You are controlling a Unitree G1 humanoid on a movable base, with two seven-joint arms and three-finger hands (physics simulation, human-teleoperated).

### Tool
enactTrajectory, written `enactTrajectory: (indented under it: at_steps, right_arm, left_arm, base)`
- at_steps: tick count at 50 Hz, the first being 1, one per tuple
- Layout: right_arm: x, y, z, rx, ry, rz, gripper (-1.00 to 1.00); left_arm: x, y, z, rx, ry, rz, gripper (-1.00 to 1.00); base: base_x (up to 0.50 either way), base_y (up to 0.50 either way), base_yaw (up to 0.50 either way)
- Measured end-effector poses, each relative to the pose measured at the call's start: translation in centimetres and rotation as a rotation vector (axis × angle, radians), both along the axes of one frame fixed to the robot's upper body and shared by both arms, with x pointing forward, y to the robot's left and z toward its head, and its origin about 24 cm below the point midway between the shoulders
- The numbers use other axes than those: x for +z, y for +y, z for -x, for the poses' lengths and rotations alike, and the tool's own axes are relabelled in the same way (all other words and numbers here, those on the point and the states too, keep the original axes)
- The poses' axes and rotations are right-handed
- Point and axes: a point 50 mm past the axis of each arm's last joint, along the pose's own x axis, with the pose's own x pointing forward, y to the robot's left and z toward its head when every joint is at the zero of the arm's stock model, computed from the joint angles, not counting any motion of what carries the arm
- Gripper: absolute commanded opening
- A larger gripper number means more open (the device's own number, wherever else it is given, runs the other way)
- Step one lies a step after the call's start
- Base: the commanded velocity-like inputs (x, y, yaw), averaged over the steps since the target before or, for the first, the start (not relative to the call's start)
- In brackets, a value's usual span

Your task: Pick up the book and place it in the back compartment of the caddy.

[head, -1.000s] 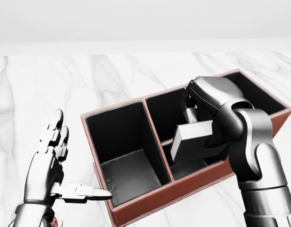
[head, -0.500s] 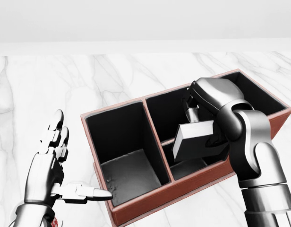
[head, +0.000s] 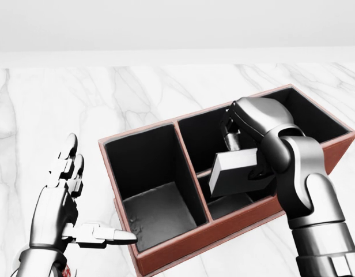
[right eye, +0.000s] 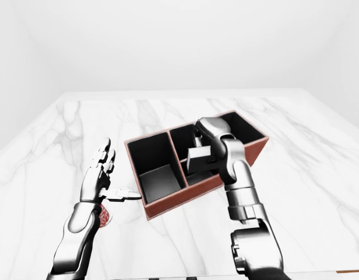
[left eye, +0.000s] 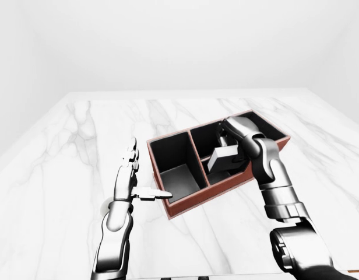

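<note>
Over the last second the right arm has shifted only slightly, its forearm easing a little toward the left of the head view while the book (head: 235, 172) has barely changed height above the caddy (head: 166, 257); the left hand has not moved. The right arm rises from the lower right of the head view, bends sharply at the wrist and reaches down over the caddy's right half, where the right hand (head: 242, 138) has its fingers closed on the grey book from above. The book hangs tilted, its lower end dipping inside the caddy's walls over the narrow compartment that runs along the wall nearer the bottom of the view, just beside the low divider that separates it from the larger compartment beyond; whether it touches the floor there cannot be told. The left hand (head: 65, 196) stands upright just left of the red-walled caddy on the white marble desk (head: 62, 109), fingers (head: 68, 161) spread wide and holding nothing, the thumb pointing at the caddy's near-left corner.
</note>
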Motion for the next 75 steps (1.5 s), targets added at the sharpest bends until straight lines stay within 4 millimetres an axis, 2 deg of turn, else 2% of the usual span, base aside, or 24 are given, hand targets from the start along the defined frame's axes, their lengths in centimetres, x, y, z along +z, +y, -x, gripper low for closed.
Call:
enactTrajectory:
  at_steps: [27, 75]
  right_arm:
    - [-1.1, -0.2, -0.7, -0.008, 0.003, 0.018, -1.00]
    - [-4.2, -0.2, -1.3, -0.008, 0.038, 0.030, -1.00]
  left_arm:
    - [0.0, 0.0, 0.0, -0.001, -0.002, -0.001, 1.00]
    - [-0.2, -0.1, 0.0, -0.001, 0.008, -0.003, 1.00]
  base:
    - [0.00, 0.00, 0.00]
    - [0.00, 0.00, 0.00]
